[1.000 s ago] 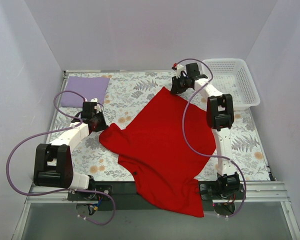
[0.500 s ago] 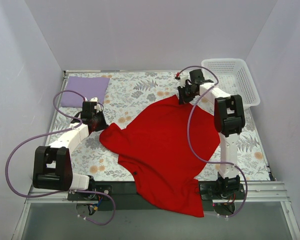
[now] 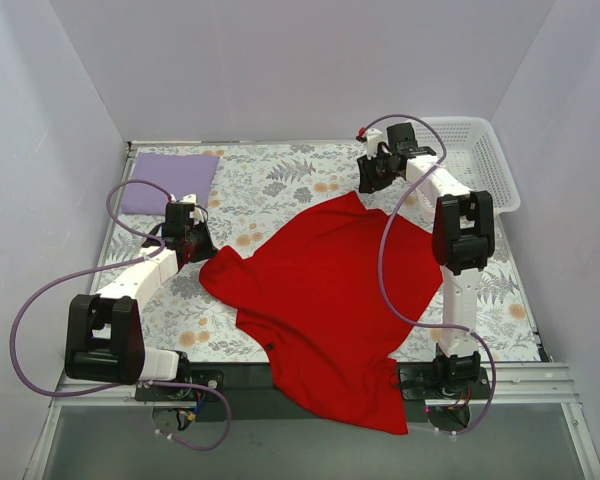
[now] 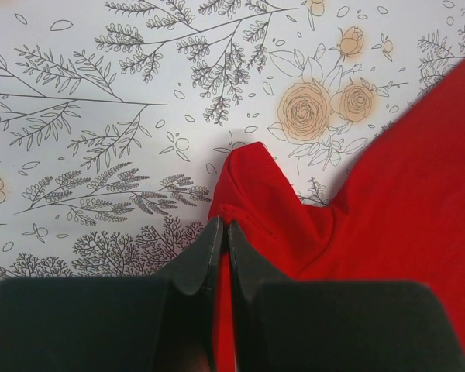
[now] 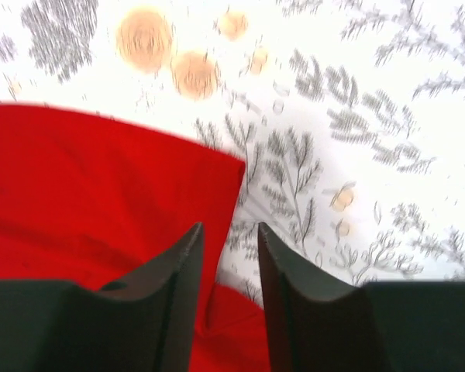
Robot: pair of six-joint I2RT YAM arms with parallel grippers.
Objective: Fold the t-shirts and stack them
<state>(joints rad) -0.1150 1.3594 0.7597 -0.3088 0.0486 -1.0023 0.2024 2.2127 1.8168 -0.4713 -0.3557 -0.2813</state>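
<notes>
While pale walls (image 3: 280, 70) are closing in on three sides, the flower-printed table (image 3: 280, 180) is showing bare print beyond the red t-shirt (image 3: 320, 300) and to its left. That shirt is lying spread and rumpled, unfolded, across the middle and right of the table. Its near hem is hanging over the table's near edge between the two arm bases, and its right edge is running close beside the right arm's upright link. Its far corner is pointing toward the back of the table, with open surface lying past it.

Beyond the red t-shirt and to its right, a white mesh basket (image 3: 480, 165) is sitting in the far corner, clear of the cloth. Well apart from the red t-shirt, off to its far left, the lavender t-shirt (image 3: 168, 180) is lying as a flat rectangle against the table's left edge, with a wide strip of printed surface lying between the two shirts.

At the red t-shirt's left sleeve, the left gripper (image 4: 223, 229) is pressing its fingers together, with red cloth pinched between them and the sleeve tip poking out just ahead. Just beyond the shirt's far corner, the right gripper (image 5: 229, 232) is holding its jaws apart around nothing. In the blurred right wrist view, table print is showing through the gap, and the cloth's edge is lying under the left-hand finger.
</notes>
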